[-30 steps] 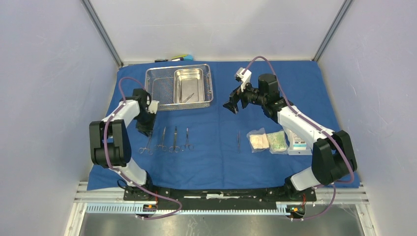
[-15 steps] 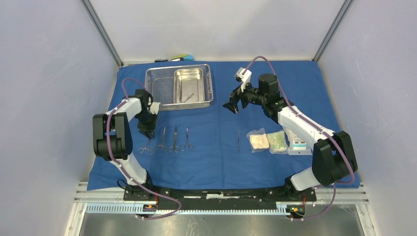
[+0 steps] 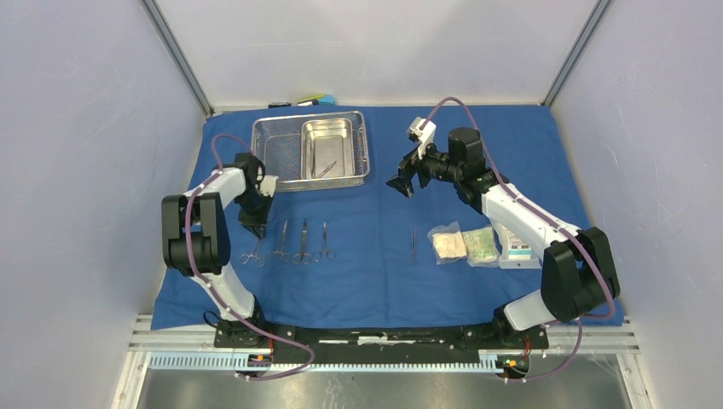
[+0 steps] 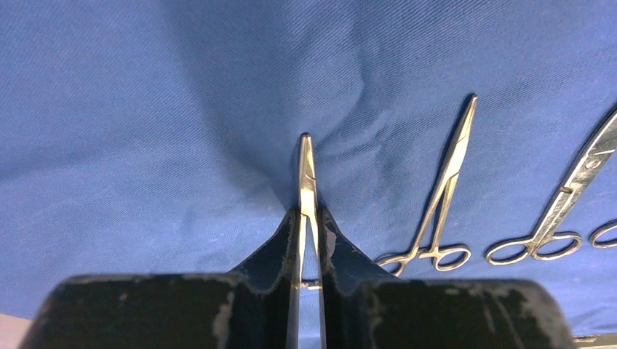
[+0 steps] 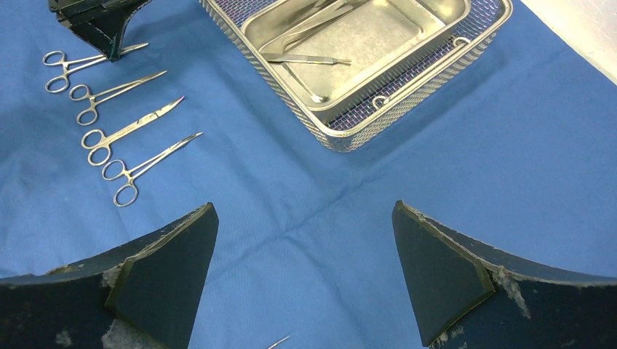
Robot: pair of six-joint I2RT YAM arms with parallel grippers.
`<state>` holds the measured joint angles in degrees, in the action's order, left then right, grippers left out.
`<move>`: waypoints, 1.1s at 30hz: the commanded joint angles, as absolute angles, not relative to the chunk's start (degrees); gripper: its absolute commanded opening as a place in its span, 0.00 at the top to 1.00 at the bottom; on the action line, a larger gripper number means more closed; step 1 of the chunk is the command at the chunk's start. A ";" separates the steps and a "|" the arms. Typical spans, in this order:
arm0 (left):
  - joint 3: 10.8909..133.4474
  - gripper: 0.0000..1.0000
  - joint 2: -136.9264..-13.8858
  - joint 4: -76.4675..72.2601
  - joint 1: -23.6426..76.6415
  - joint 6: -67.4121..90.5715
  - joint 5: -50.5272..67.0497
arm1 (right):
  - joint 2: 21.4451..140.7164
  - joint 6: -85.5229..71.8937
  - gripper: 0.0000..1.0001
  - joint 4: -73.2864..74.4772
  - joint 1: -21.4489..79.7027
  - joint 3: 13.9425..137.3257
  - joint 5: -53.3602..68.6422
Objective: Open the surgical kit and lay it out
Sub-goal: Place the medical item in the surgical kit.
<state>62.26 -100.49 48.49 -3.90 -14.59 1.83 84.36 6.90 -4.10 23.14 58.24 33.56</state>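
Observation:
The blue cloth wrap (image 3: 367,281) lies spread flat. On its far left stands the wire-mesh tray (image 3: 271,152) holding the steel pan (image 3: 329,146), which has instruments inside. A row of scissors-like instruments (image 3: 302,243) lies in front. My left gripper (image 3: 253,228) is low on the cloth, shut on the leftmost instrument (image 4: 306,171), whose tip juts past the fingers. Tweezers (image 3: 413,243), two clear packets (image 3: 465,245) and a white box lie to the right. My right gripper (image 3: 401,186) hovers open and empty above the cloth, right of the tray (image 5: 407,91).
A small white-yellow-blue block toy (image 3: 315,100) sits behind the tray at the back wall. Grey walls close in both sides. Bare cloth (image 5: 291,189) stretches between the instrument row and the tweezers.
My left gripper's fingers have closed in on the leftmost instrument, and the left arm's elbow has shifted slightly. The right arm has not moved.

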 commanded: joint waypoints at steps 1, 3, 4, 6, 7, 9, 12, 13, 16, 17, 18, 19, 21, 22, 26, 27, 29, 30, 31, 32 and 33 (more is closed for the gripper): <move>65.44 0.91 -100.84 48.69 -4.22 -14.58 1.62 | 82.96 7.43 0.02 -5.71 23.08 58.01 34.29; 66.04 0.92 -101.18 48.69 -4.20 -14.11 1.58 | 82.74 7.38 0.02 -5.67 23.15 57.95 34.27; 66.24 0.92 -101.38 48.69 -4.21 -13.93 1.42 | 82.66 7.42 0.02 -5.62 23.14 57.90 34.32; 66.42 0.92 -101.81 48.69 -4.22 -13.45 1.24 | 82.48 7.55 0.02 -5.62 23.10 57.90 34.21; 66.44 0.92 -102.03 48.70 -4.21 -13.19 1.17 | 82.41 7.56 0.02 -5.62 23.10 57.80 34.19; 66.58 0.92 -102.30 48.69 -4.19 -12.75 1.21 | 82.27 7.65 0.02 -5.58 23.11 57.73 34.21; 67.18 0.92 -103.14 48.78 -4.22 -12.22 1.27 | 82.20 7.66 0.02 -5.62 23.10 57.74 34.20; 67.44 0.92 -103.39 48.99 -4.21 -12.07 1.37 | 82.18 7.65 0.02 -5.62 23.11 57.61 34.27; 67.60 0.92 -103.63 49.22 -4.15 -11.80 1.43 | 81.94 7.76 0.02 -5.62 23.11 57.48 34.28; 67.59 0.92 -103.54 49.22 -4.19 -11.70 1.40 | 81.89 7.74 0.02 -5.62 23.09 57.45 34.28; 67.68 0.91 -103.45 49.22 -4.26 -11.65 1.47 | 81.85 7.84 0.02 -5.62 23.09 57.39 34.28; 67.61 0.89 -103.38 49.22 -4.23 -11.53 1.45 | 81.87 7.83 0.02 -5.62 23.09 57.39 34.31; 67.57 0.86 -103.11 49.15 -4.22 -11.41 1.57 | 81.87 7.82 0.02 -5.60 23.12 57.34 34.28; 67.58 0.83 -102.97 49.13 -4.15 -11.38 1.58 | 81.89 7.82 0.02 -5.62 23.11 57.39 34.33; 67.74 0.78 -101.98 49.15 -4.22 -11.17 1.60 | 81.74 7.87 0.02 -5.56 23.07 57.42 34.33; 67.77 0.75 -101.61 49.26 -4.21 -11.18 1.51 | 81.67 7.98 0.02 -5.46 23.07 57.48 34.28; 68.01 0.71 -100.43 49.22 -4.21 -11.19 1.46 | 81.50 8.17 0.02 -5.26 23.15 57.55 34.03; 68.10 0.68 -99.62 49.22 -4.22 -11.23 1.42 | 81.42 8.38 0.02 -5.12 23.11 57.62 33.88; 68.11 0.63 -98.86 49.22 -4.17 -11.11 1.33 | 81.25 8.59 0.02 -4.86 23.12 57.78 33.80; 68.12 0.58 -97.66 49.23 -4.20 -11.07 1.15 | 81.06 8.89 0.02 -4.62 23.07 57.90 33.55; 68.12 0.55 -96.56 49.22 -4.19 -11.02 1.21 | 80.87 9.13 0.02 -4.34 23.12 58.05 33.28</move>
<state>66.06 -102.69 49.21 -3.90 -12.60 1.52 83.48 7.49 -4.01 23.14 57.49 33.56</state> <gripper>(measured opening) 0.398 0.979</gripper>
